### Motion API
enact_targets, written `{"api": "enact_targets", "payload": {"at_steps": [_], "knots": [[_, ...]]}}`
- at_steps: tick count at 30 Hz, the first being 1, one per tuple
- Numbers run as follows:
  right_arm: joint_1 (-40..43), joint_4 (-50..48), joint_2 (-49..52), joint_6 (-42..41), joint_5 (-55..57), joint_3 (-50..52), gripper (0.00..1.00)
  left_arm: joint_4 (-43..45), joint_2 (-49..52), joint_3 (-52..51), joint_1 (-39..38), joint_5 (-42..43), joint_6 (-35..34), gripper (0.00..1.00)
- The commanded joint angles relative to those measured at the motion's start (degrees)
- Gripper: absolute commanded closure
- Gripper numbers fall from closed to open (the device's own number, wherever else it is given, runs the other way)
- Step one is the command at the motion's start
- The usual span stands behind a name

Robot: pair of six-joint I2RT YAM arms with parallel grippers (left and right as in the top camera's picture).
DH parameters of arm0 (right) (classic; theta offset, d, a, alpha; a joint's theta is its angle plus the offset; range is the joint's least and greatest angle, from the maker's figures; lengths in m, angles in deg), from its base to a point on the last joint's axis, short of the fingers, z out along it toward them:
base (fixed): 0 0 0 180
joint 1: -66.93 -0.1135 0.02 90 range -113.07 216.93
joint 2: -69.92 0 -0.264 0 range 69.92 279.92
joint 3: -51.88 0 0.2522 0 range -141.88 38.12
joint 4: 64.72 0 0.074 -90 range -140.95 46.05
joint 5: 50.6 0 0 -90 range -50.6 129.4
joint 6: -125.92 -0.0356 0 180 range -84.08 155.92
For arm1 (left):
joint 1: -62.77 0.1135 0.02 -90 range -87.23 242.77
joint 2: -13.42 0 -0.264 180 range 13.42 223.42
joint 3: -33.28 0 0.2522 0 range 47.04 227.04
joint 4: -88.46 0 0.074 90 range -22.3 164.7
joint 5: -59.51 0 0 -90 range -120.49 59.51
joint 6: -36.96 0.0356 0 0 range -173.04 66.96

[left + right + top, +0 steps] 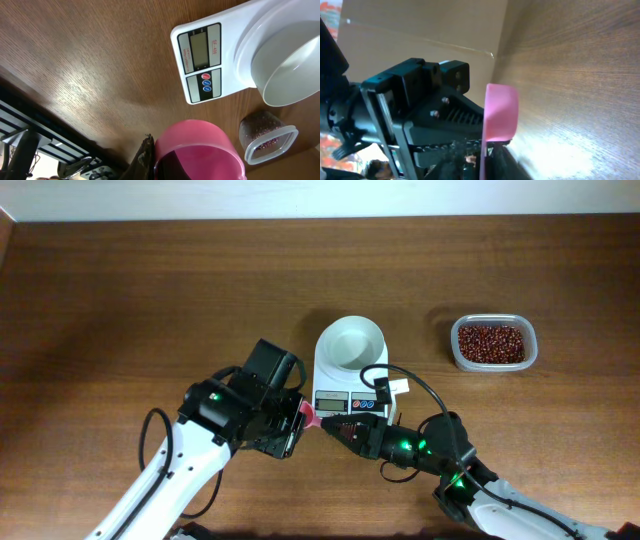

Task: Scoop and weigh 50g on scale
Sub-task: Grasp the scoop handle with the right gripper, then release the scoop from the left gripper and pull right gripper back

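The white scale (333,399) stands mid-table with its empty round bowl (351,343) on top; its display and buttons show in the left wrist view (202,57). A pink scoop (309,416) hangs just in front of the scale, between both arms. My left gripper (292,423) is shut on it, and the scoop's pink cup (200,150) fills the bottom of the left wrist view beside one dark finger (144,157). My right gripper (338,427) meets it from the right; its fingers are closing on the scoop's flat pink handle (500,112) from both sides.
A clear plastic tub of red beans (493,343) sits to the right of the scale, also seen in the left wrist view (267,137). Brown wooden table (150,300) lies all around. The left arm's black wrist (420,100) fills the right wrist view's left side.
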Motion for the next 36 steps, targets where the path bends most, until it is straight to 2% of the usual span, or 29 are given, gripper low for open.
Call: {"api": "enact_targets", "payload": {"at_steps": [1,4,5,7,10,13,14,15,16,17,29,33,36], "knots": [[-0.35,-1.07,0.11,0.44,0.70,-0.59,0.84,-0.39,-0.52,0.17,-0.61,-0.04,-0.09,0.97],[-0.35,-1.05,0.11,0.44,0.68,-0.59,0.89,-0.39,-0.52,0.17,-0.61,-0.04,-0.09,0.95],[-0.35,-1.03,0.11,0.46,0.68,-0.59,0.92,-0.72,-0.52,0.17,-0.61,-0.04,-0.09,0.91],[-0.35,0.04,0.11,0.46,0.72,-0.59,0.95,-1.01,-0.52,0.17,-0.61,-0.04,-0.09,0.82],[-0.35,4.48,0.11,0.48,0.70,-0.59,0.96,-0.96,-0.52,0.17,-0.61,-0.04,-0.09,0.60],[-0.35,4.55,0.11,1.40,0.70,-0.57,0.96,-0.52,-0.52,0.17,-0.61,-0.04,-0.09,0.49],[-0.35,4.57,0.11,3.02,0.68,-0.57,0.96,-0.52,-0.52,0.17,-0.61,-0.04,-0.09,0.43],[-0.35,4.57,0.11,3.10,0.70,-0.57,0.96,-0.52,-0.52,0.17,-0.61,-0.04,-0.09,0.32],[-0.35,4.57,0.11,3.08,0.96,-0.57,0.96,-0.52,-0.52,0.17,-0.61,-0.04,-0.09,0.11],[-0.35,4.57,0.11,3.10,1.53,-0.57,0.96,-0.50,-0.52,0.17,-0.61,-0.04,-0.09,0.01],[-0.35,6.71,0.11,3.10,-0.39,-0.57,0.96,3.43,-0.61,0.20,-0.59,0.00,0.50,0.01],[-0.33,6.69,0.09,4.39,-2.38,-0.57,0.96,12.57,-2.73,0.22,1.18,-0.04,12.28,0.00],[-0.31,6.69,0.09,4.74,-2.60,-0.57,0.96,12.83,-5.38,0.24,4.59,-0.70,16.48,0.00]]}}
